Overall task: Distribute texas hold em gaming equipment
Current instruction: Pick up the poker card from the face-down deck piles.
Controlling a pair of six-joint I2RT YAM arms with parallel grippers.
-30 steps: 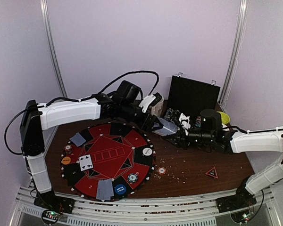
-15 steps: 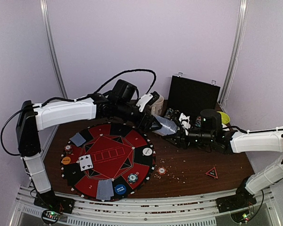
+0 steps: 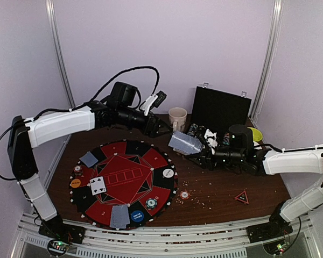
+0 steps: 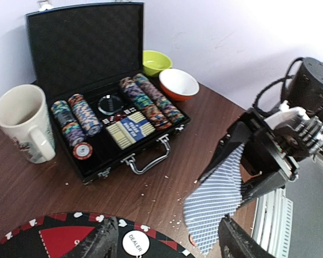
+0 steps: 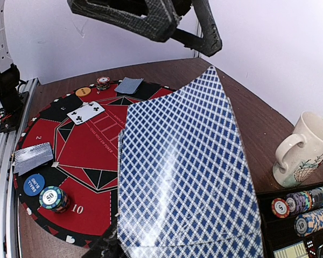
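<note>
Right gripper (image 3: pixel 197 152) clamps blue-backed playing cards (image 3: pixel 185 143); left gripper (image 3: pixel 160 128) gapes empty near them. "DEALER" button (image 4: pixel 135 243) and "SMALL BLIND" disc (image 5: pixel 34 184) lie on red mat (image 3: pixel 118 185).

Pale lilac walls (image 3: pixel 204 43) are closing in the space, w/ metal uprights (image 3: pixel 61 59) running up the back corners. Dark wood table (image 3: pixel 220 188) is sitting btwn them, soft even light falling across it.
</note>
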